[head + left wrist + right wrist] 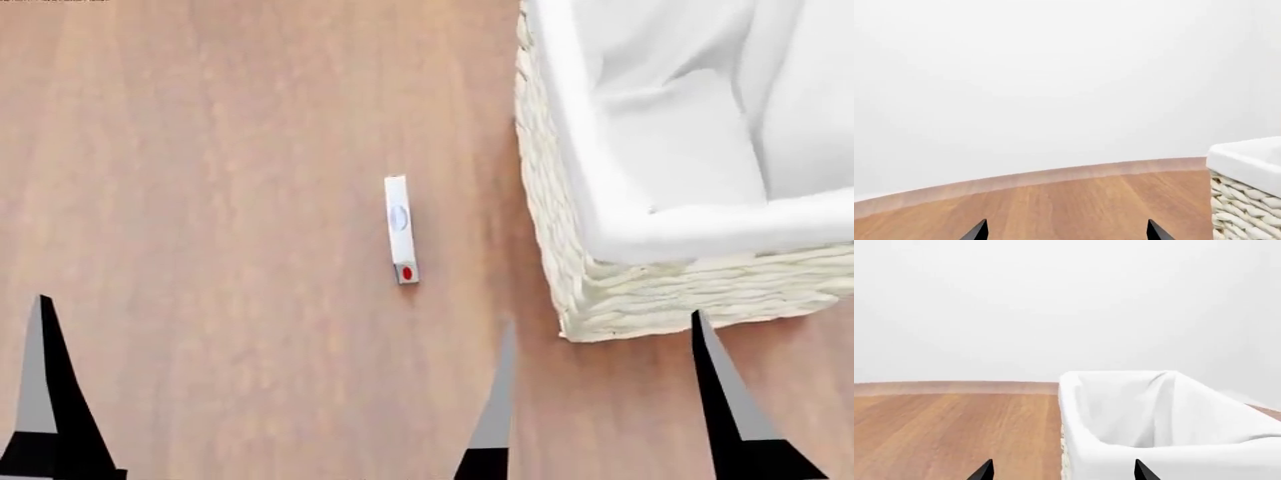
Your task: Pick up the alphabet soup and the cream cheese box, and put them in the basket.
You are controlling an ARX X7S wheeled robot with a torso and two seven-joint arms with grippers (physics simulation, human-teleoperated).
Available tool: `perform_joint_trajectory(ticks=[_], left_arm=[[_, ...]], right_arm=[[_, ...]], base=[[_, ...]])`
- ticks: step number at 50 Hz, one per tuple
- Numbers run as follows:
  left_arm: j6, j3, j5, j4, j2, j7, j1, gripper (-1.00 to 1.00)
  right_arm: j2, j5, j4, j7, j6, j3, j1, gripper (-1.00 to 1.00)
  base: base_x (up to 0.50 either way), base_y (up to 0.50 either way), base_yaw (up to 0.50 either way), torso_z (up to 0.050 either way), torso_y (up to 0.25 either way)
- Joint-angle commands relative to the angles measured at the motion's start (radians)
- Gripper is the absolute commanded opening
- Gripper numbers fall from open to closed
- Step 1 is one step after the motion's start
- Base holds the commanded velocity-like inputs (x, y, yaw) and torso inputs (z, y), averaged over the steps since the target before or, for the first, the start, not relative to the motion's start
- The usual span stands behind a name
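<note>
The cream cheese box [400, 228], a thin white carton with a grey-blue oval and a red dot, stands on its narrow side on the wood, left of the basket [550, 200]. The wicker basket has a white liner, and nothing shows inside it. Its near left corner lies between the fingers of my right gripper [602, 320], which is open and holds nothing. My left gripper [1066, 232] is open too and holds nothing. In the head view only one of its fingers [47, 380] shows, far left of the box. The alphabet soup is out of view.
The brown wooden surface [214, 200] carries everything. In the wrist views its far edge [1054, 176] meets a plain white background. The basket [1247, 200] rises at one side of the left wrist view and fills the near right half of the right wrist view [1121, 455].
</note>
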Motion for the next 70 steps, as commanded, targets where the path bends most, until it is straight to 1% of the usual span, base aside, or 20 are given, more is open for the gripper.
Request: perform_joint_trajectory(ticks=[1,9,11,12,14,17,21,30,32,35,37,39,56,62,70], left_arm=[[0.011,0.000,-0.004,-0.006,-0.005,-0.006,0.005,1.00],[0.013,0.002,-0.006,-0.008,-0.008,-0.009,0.000,1.00],[0.013,0.003,-0.005,-0.009,-0.009,-0.010,0.002,1.00],[0.014,0.002,-0.006,-0.009,-0.009,-0.011,0.003,1.00],[0.012,0.002,-0.007,-0.007,-0.010,-0.013,0.001,1.00],[0.013,0.004,-0.007,-0.008,-0.010,-0.013,0.001,1.00],[0.014,0.005,-0.008,-0.009,-0.011,-0.015,0.000,1.00],[0.020,0.009,-0.009,-0.013,-0.015,-0.018,0.001,1.00],[0.020,0.008,-0.009,-0.013,-0.015,-0.020,0.001,1.00],[0.020,0.011,-0.006,-0.013,-0.016,-0.021,0.002,1.00],[0.019,0.012,-0.007,-0.013,-0.016,-0.022,0.002,1.00],[0.014,0.012,-0.008,-0.008,-0.017,-0.023,-0.001,1.00],[0.005,0.023,-0.006,-0.006,-0.020,-0.028,-0.007,1.00],[0.011,0.027,-0.002,-0.010,-0.021,-0.031,-0.002,1.00],[0.018,0.021,-0.009,-0.010,-0.026,-0.036,0.002,1.00]], right_arm=[[0.003,-0.007,0.019,0.003,-0.021,-0.009,-0.004,1.00],[0.008,0.002,0.001,0.008,0.012,-0.007,0.010,1.00],[0.007,-0.007,0.021,0.007,-0.017,-0.012,-0.003,1.00],[0.009,0.002,-0.001,0.010,0.015,-0.010,0.007,1.00],[0.010,0.004,-0.005,0.011,0.018,-0.010,0.008,1.00],[0.009,-0.004,0.018,0.010,-0.015,-0.014,-0.003,1.00],[0.013,0.007,-0.009,0.014,0.026,-0.011,0.015,1.00],[0.017,0.009,-0.015,0.020,0.025,-0.010,0.010,1.00],[0.017,0.002,-0.001,0.019,0.000,-0.014,0.000,1.00],[0.020,0.013,-0.016,0.021,0.024,-0.009,0.011,1.00],[0.019,0.003,0.003,0.020,-0.006,-0.014,-0.001,1.00],[0.022,0.014,-0.014,0.023,0.021,-0.009,0.010,1.00],[0.029,0.016,-0.012,0.029,0.013,-0.011,0.005,1.00],[0.028,0.004,0.014,0.026,-0.029,-0.020,-0.010,1.00],[0.033,0.015,-0.017,0.032,0.012,-0.020,0.008,1.00]], base=[[0.00,0.00,-0.25,0.000,0.000],[0.00,0.00,-0.25,0.000,0.000],[0.00,0.00,-0.25,0.000,0.000],[0.00,0.00,-0.25,0.000,0.000],[0.00,0.00,-0.25,0.000,0.000],[0.00,0.00,-0.25,0.000,0.000],[0.00,0.00,-0.25,0.000,0.000],[0.00,0.00,-0.25,0.000,0.000],[0.00,0.00,-0.25,0.000,0.000],[0.00,0.00,-0.25,0.000,0.000],[0.00,0.00,-0.25,0.000,0.000],[0.00,0.00,-0.26,0.000,0.000],[0.00,0.00,-0.25,0.000,0.000],[0.00,0.00,-0.25,0.000,0.000],[0.00,0.00,-0.24,0.000,0.000]])
